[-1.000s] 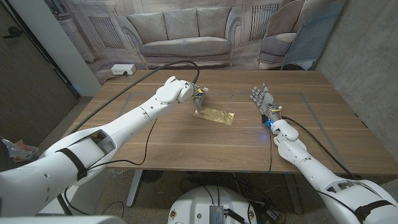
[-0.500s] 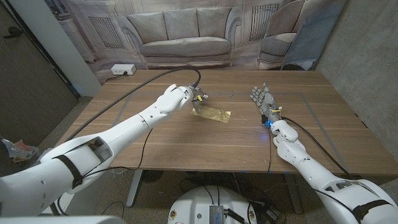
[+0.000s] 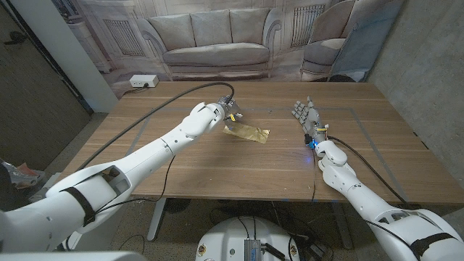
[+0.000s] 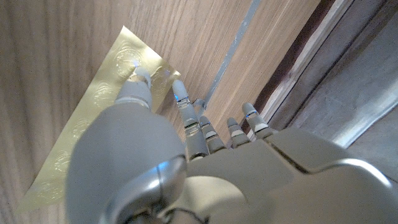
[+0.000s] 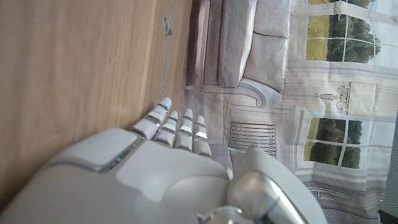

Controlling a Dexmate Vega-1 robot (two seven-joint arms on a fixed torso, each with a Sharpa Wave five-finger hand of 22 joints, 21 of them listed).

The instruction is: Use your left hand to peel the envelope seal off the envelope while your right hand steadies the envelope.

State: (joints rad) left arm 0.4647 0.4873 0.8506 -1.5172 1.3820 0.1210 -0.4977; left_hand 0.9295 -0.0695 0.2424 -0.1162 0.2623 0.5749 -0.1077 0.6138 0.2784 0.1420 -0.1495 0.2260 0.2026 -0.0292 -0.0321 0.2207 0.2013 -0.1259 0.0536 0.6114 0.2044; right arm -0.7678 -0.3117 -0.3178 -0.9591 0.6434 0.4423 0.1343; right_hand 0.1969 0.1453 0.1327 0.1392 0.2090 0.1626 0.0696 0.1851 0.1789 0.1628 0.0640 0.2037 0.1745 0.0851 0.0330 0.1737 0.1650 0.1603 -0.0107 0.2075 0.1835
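Gold envelope (image 3: 247,131) lying near the middle of the wooden table (image 3: 217,170), its left end hidden under the left robot hand (image 3: 230,112). Fingertips (image 4: 140,76) pressing the embossed gold surface (grip on any seal impossible to confirm). Well right of the envelope, right robot hand (image 3: 304,116) raised, fingers apart, holding nothing.

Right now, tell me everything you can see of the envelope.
The envelope is a shiny gold rectangle, foil-like, lying flat on the wooden table near its middle, long side slanting across the head view. The left wrist view shows round embossed marks over its surface. The left hand is at its far-left corner, a fingertip pressing down on it. The right hand stands apart to its right, not touching it.
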